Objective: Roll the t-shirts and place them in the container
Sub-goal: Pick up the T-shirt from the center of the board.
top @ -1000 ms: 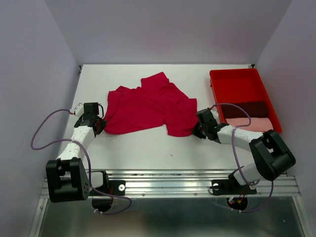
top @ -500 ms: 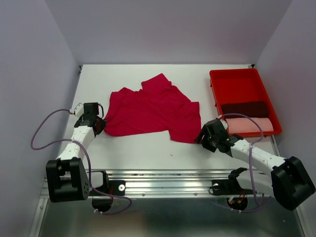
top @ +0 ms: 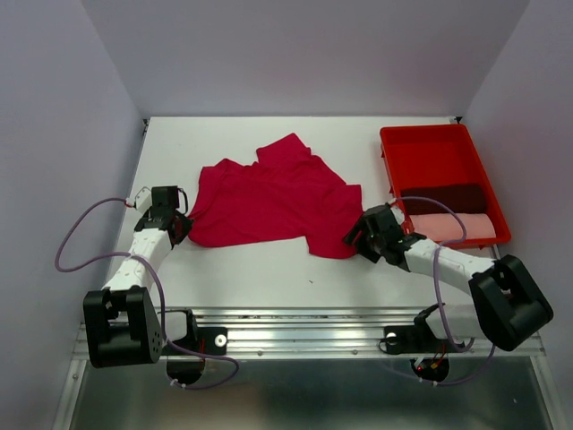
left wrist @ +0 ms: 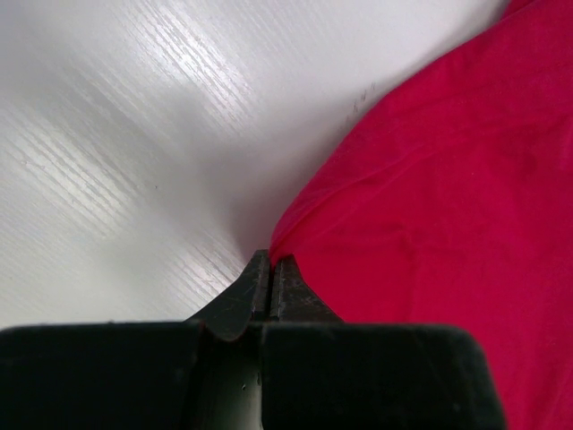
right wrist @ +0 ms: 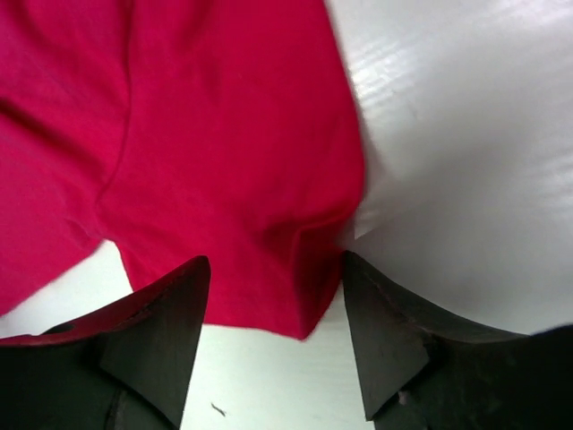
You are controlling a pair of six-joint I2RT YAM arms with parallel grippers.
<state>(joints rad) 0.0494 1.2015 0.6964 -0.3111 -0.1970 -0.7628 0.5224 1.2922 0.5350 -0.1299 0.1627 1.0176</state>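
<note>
Tabletop (top: 269, 273): white, with the cloth in the middle and a tray at its right side.
Crimson t-shirt (top: 273, 199): lies loosely spread and creased across the middle of the tabletop, not rolled, one part pointing to the far edge.
Red tray (top: 430, 148): a rigid bin along the right edge, toward the far right corner; its far half is bare.
Tray contents: a dark maroon t-shirt (top: 445, 197) and a pale pink t-shirt (top: 452, 226), each a compact bundle, side by side at the tray's near end, the pink one nearest.
Left pincer (top: 185, 226): clenched tight on the left edge of the crimson t-shirt, the cloth rising into its tips (left wrist: 270, 269).
Right pincer (top: 352, 240): released, jaws spread wide on either side of the shirt's near right hem (right wrist: 273, 269), gripping nothing.
</note>
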